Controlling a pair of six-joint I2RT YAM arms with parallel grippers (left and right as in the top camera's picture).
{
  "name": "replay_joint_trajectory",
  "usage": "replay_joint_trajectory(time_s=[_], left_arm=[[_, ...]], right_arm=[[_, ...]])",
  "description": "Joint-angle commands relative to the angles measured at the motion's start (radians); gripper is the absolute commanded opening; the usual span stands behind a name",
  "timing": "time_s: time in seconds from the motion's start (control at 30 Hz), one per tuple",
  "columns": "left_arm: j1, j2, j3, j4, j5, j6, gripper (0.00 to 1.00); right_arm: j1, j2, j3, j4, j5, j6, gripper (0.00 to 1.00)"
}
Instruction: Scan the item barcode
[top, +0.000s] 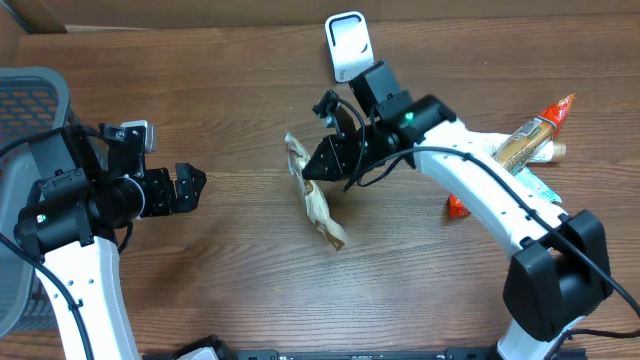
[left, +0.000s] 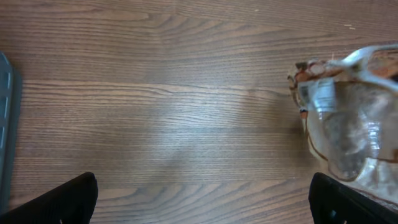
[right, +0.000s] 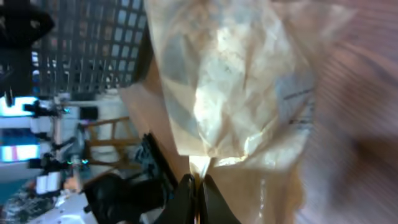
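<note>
The item (top: 318, 205) is a crinkly clear and tan packet, hanging tilted above the middle of the table. My right gripper (top: 308, 170) is shut on its upper edge. In the right wrist view the packet (right: 242, 81) fills the middle of the frame, and the right gripper (right: 198, 186) pinches a fold of its film. Faint dark print shows on the packet, but I cannot make out a barcode. A white scanner (top: 347, 45) stands at the back centre. My left gripper (top: 195, 185) is open at the left, apart from the packet. The left wrist view shows the left gripper (left: 202, 199) over bare wood, with the packet (left: 348, 118) to its right.
A grey mesh basket (top: 30, 100) sits at the far left edge. Near the right arm's base lie an orange-tipped packet (top: 530, 140) and a small red item (top: 455, 207). The table is brown wood.
</note>
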Motion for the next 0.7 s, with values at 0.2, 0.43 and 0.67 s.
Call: replay_joint_trajectory(time_s=[0.2,0.43,0.67], left_arm=[[-0.003,0.002,0.003,0.003,0.015,0.026,0.99],[-0.003,0.002,0.003,0.003,0.015,0.026,0.99],[-0.003,0.002,0.003,0.003,0.015,0.026,0.99]], right_arm=[[-0.046,-0.024,-0.358,0.308,0.061,0.288,0.04],[-0.155,-0.024,-0.377,0.229,0.156,0.192,0.05],[-0.185,-0.024,-0.377,0.158,0.174,0.128,0.82]])
